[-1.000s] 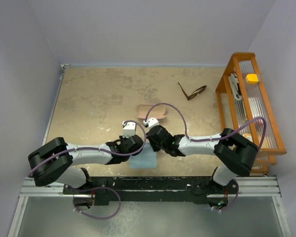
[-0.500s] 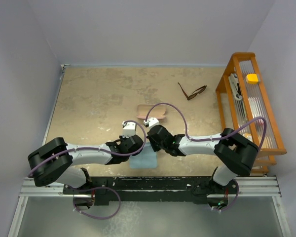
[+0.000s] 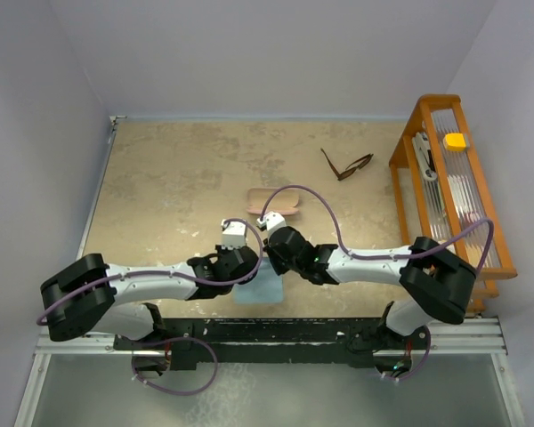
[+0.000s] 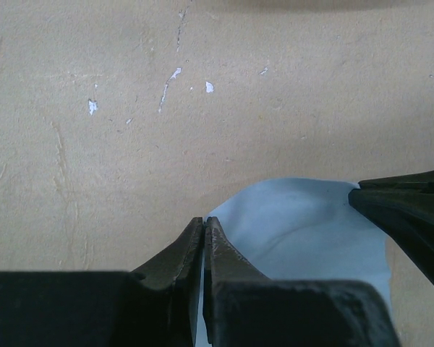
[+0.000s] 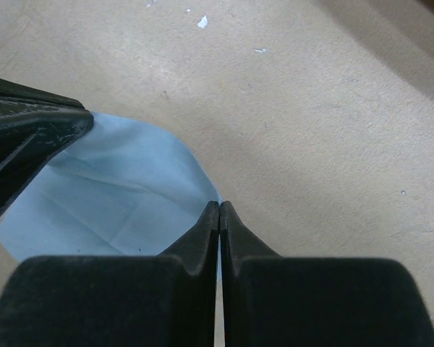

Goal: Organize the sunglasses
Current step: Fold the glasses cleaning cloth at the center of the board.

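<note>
With my left claw (image 4: pixel 204 225) and right claw (image 5: pixel 219 211) both pinching the blue cloth (image 4: pixel 304 224), the sunglasses (image 3: pixel 347 165) lie well off far-right, nearer the right one.

The tabletop (image 3: pixel 178 169) is mottled sandy tan with little white chips. The cloth (image 3: pixel 260 292) is plain light blue, sunglasses (image 3: pixel 345 165) dark brown, case (image 3: pixel 274 201) pale pink. The rack (image 3: pixel 408 133) is orange with a yellow block (image 3: pixel 455 140) on it, and the cables (image 3: pixel 316 200) are purple.
</note>
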